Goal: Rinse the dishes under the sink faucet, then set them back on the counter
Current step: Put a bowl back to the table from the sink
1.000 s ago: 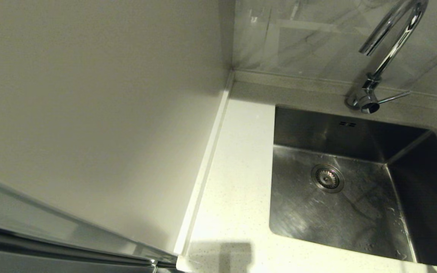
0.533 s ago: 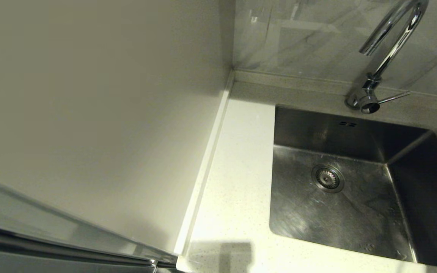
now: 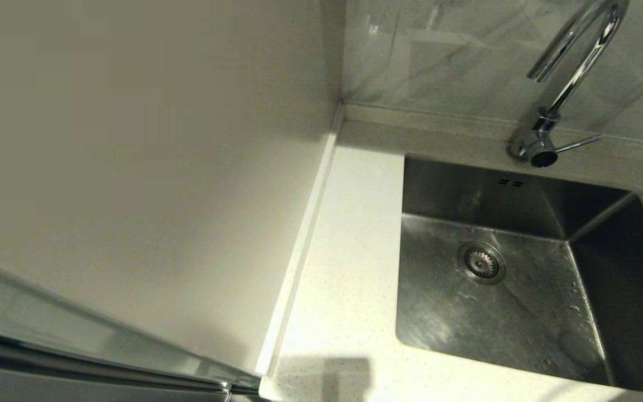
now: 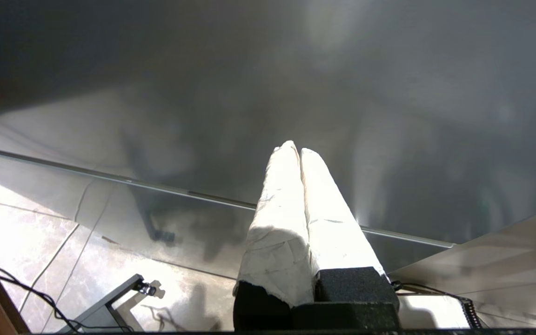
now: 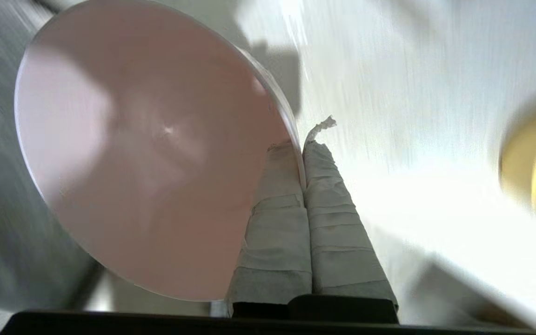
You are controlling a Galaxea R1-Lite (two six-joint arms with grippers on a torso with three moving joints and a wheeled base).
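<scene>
Right pincer (image 5: 301,151) pinched the rim of the pale pink round shallow bowl (image 5: 147,153); left pincer (image 4: 296,151) hung pressed together.

Head camera looks steeply down at the sink (image 3: 500,312) — wrist cameras sit close behind their end effectors.

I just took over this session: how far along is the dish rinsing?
Done: nothing I can confirm; the sink holds no dishes, though its floor shows droplets, and no water runs from the faucet. In hand: the right gripper is shut on the rim of the pink bowl, outside the head view. Left: setting it on the counter. A yellow round dish is visible at the edge of the right wrist view. The left gripper is shut, parked low.
</scene>
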